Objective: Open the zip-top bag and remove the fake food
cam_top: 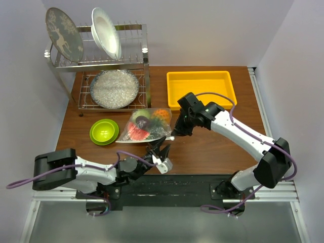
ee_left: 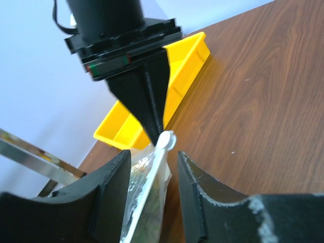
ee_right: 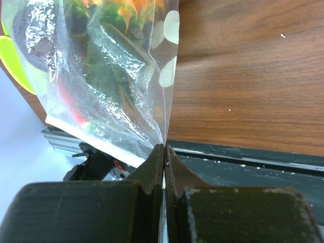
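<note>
Here, a clear, white-dotted plastic zip-top bag [cam_top: 157,130] of colourful toy fruit [cam_top: 137,130]
Right gripper [ee_right: 164,148] pinches its corner; left gripper [ee_left: 153,161] spread astride its edge

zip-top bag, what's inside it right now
Through the clear zip-top bag: a red watermelon slice, an orange fruit, a dark ball and a green fruit. Crinkled plastic and the pile itself hide anything underneath them.

The fake food [ee_right: 124,12] shows only blurred through the crinkled zip-top bag [ee_right: 142,116].
</note>
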`<state>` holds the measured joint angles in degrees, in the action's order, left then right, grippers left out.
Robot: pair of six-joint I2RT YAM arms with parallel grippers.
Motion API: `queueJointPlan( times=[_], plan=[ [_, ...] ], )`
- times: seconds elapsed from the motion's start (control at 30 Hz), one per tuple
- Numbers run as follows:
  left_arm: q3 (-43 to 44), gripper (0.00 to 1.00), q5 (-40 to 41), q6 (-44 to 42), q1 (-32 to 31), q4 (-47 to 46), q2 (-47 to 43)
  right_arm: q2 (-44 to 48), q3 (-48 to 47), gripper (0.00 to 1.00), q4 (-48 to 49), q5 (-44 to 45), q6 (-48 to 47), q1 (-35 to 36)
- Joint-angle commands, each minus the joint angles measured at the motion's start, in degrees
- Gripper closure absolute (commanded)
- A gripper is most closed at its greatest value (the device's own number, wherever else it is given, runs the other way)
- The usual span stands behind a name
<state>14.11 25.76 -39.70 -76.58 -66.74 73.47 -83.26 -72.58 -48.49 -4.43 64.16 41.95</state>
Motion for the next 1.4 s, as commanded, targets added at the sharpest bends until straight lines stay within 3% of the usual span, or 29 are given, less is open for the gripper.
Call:
queueJointPlan(
  times=[0.0, 0.33, 0.73, 1.37],
  plan=[
    [3.37, 0.56, -1.50, -4.24, -1.03, -6.39, 1.85, 0.12, -3.01, 1.00, -2.05, -0.23, 1.76, -0.03],
    [3.73, 0.62, -1.50, -5.56, -2.00, -7.79, 5.80, 0.12, -3.01, 1.00, -2.22, -0.67, 2.90, 0.06],
    [3.73, 0.67, 0.96, -8.37, -1.91, -16.75, 12.04, 0.47, -2.48, 1.00, -2.57, -1.02, 3.60, 0.32],
    [5.49, 0.71, -0.97, -4.25, 1.52, -14.56, 11.43, -0.14, -2.92, 1.00, -3.10, -0.67, 4.22, 0.50]
  ],
)
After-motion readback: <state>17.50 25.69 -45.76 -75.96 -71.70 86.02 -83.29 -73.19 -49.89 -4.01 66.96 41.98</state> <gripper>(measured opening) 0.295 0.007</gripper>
